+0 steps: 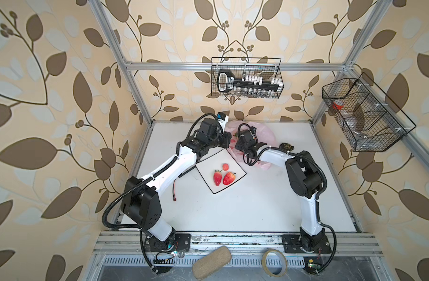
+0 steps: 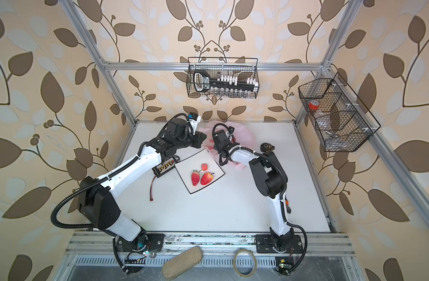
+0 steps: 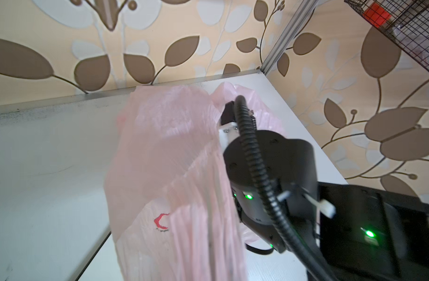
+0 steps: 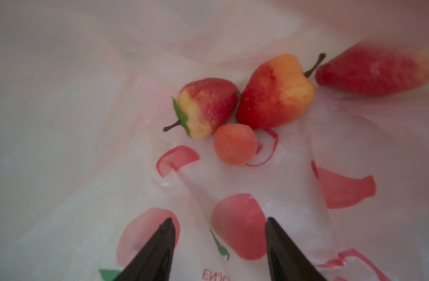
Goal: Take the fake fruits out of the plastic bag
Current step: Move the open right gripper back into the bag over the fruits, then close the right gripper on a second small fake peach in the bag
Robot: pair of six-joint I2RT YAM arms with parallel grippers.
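Pink plastic bag (image 1: 264, 136) lies at the upper middle of both top views, on the counter (image 1: 257, 206) above a white plate (image 1: 207, 167) bearing two strawberries (image 1: 217, 178) and a cherry (image 1: 225, 167); the left end effector (image 1: 229, 143) meets the bag's mouth. Left wrist view: the bag's pleated film rises through mid-frame, so that end effector looks clenched on the plastic bag, holding it open. Right wrist view: the right end effector (image 4: 219, 220), released and empty at the bottom, faces three strawberries (image 4: 206, 107) and a second cherry (image 4: 235, 144) in the upper centre. Best to advance low, straddle one fruit squarely, and avoid pinching film
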